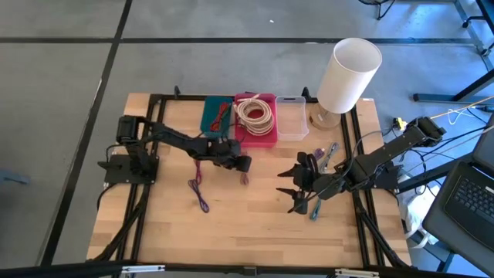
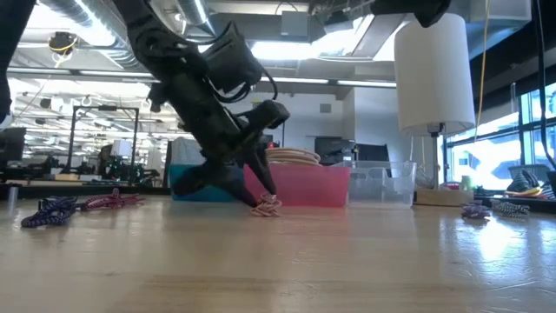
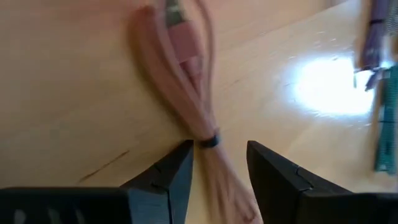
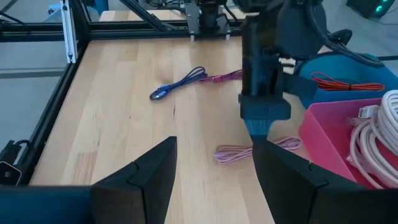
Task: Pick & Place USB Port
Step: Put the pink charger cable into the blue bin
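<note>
Left gripper, jaws part-open w/ nothing gripped yet, straddles the bundled pink USB cable lying on the wooden tabletop near the pink plastic bin; cable's thin, so fingers might prob. slip off.

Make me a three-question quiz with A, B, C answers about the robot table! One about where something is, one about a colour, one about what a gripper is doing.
1. Where is the pink cable?
A. in the teal bin
B. on the table
C. on the lamp

2. What colour is the bin holding the coiled white cable?
A. pink
B. yellow
C. black

3. The left gripper is:
A. lifting the lamp
B. shut on nothing
C. open around the pink cable

Answers: 1 B, it lies on the wood; 2 A, pink walls; 3 C, fingers either side of the cable.
</note>
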`<state>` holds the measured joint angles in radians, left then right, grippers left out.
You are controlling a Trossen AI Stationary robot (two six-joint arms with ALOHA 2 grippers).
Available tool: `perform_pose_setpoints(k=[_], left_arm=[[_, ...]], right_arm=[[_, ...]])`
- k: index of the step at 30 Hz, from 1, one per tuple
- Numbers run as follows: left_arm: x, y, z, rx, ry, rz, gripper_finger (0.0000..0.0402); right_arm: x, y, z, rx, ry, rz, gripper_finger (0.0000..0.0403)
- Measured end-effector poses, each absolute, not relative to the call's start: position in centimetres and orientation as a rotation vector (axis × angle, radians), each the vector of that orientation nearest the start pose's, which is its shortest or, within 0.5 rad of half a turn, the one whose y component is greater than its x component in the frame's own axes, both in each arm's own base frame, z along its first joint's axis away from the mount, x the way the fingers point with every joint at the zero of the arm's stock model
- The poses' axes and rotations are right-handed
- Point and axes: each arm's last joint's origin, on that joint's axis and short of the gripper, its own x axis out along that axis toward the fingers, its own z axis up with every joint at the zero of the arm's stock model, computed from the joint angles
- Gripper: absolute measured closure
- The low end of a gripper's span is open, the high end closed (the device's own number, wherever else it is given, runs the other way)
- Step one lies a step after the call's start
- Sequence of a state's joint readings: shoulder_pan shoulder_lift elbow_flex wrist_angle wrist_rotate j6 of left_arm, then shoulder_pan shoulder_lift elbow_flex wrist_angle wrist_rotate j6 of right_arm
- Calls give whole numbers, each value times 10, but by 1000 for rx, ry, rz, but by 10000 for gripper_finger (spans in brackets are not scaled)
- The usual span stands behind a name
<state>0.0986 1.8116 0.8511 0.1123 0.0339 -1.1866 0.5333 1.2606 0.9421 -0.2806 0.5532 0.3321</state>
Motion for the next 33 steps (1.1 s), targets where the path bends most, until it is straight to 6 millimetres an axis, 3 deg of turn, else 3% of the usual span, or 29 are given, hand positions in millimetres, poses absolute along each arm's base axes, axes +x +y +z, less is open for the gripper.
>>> perform_pose_setpoints(k=[8, 10, 14, 19, 21, 27, 30, 33], left_arm=[[348, 36, 111, -1101, 698, 524, 267], [348, 36, 110, -1067, 708, 521, 291], [347, 36, 109, -992, 720, 505, 377], [345, 25, 120, -920, 745, 390, 395], [345, 17, 134, -901, 725, 312, 395], [330, 4, 203, -809, 562, 162, 397], [311, 14, 237, -762, 491, 188, 397], [287, 38, 256, -743, 463, 327, 398]], right_arm=[[238, 123, 283, 16, 499, -103, 189], [238, 123, 283, 16, 499, -103, 189], [238, 123, 283, 18, 499, -102, 189], [238, 123, 283, 18, 501, -99, 189], [238, 123, 283, 18, 501, -100, 189], [238, 123, 283, 18, 502, -100, 189], [238, 123, 283, 18, 502, -99, 189], [238, 123, 283, 18, 502, -99, 189]])
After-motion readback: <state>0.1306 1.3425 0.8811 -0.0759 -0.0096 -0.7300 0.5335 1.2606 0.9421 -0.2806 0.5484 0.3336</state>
